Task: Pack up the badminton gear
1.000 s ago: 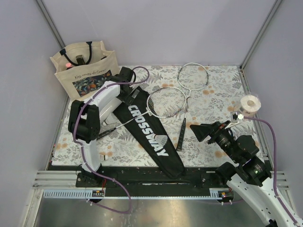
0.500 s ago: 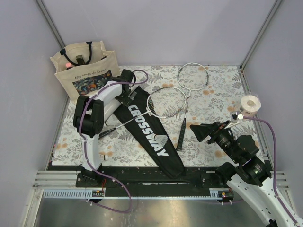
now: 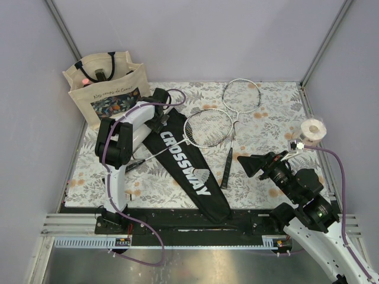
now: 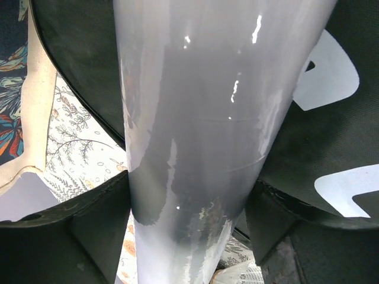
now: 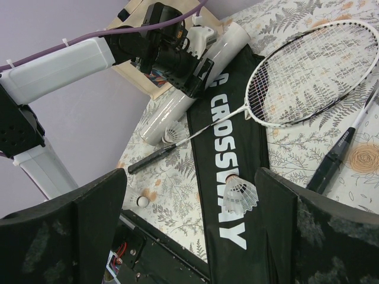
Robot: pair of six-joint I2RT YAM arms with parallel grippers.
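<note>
Left fingers: the black left fingers (image 4: 71, 234) are straddling a long glossy white cylindrical tube (image 4: 201, 118), sitting close against both its sides; I cannot tell whether they are clamping it.
Left gripper: the left gripper (image 4: 192, 201) is reaching over the tube's middle, just beside the beige floral-print tote bag (image 3: 103, 89).
Tube: it is lying partly across the wide end of the long black racket-shaped cover (image 3: 189, 165) lettered "CROSSWAY"; a white shuttlecock (image 5: 172, 135) is sitting at its open near end.
Right gripper: the right gripper (image 5: 189, 177) is hovering with fingers spread wide, grasping nothing, well apart from the tube.
Rackets: one white-framed racket (image 3: 207, 127) is lying with its thin dark shaft crossing the cover; the second racket (image 3: 243, 94) is lying close beside it on the floral tablecloth (image 3: 272, 118).
Cover top: a second shuttlecock (image 3: 203, 176) is resting on it.
</note>
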